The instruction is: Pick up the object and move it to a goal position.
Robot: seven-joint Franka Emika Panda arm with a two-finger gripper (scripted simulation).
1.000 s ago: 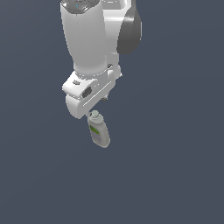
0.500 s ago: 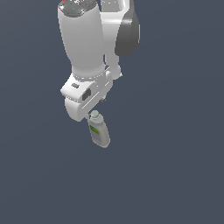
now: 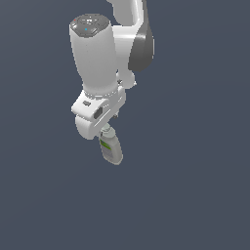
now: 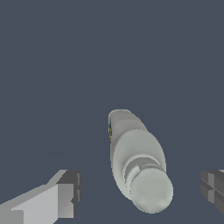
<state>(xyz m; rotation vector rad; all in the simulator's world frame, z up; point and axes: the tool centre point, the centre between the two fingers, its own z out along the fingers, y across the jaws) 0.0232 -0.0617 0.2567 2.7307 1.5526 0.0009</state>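
Note:
The object (image 3: 111,147) is a small pale grey-beige bottle with a green-and-white label, standing a little tilted on the dark floor, its cap end tucked under the white hand of the arm. In the wrist view the object (image 4: 135,162) rises toward the camera, its round whitish cap (image 4: 151,191) nearest. My gripper (image 4: 140,192) is open: one finger (image 4: 65,194) and the other finger (image 4: 213,188) stand wide on either side of the cap, with clear gaps to it. In the exterior view the fingers are partly hidden behind the hand.
The dark blue-grey floor (image 3: 195,195) spreads flat all around the bottle. The arm's white body (image 3: 97,58) rises above the bottle in the exterior view. No goal marker shows.
The arm has come down a little. The bottle has stayed in place.

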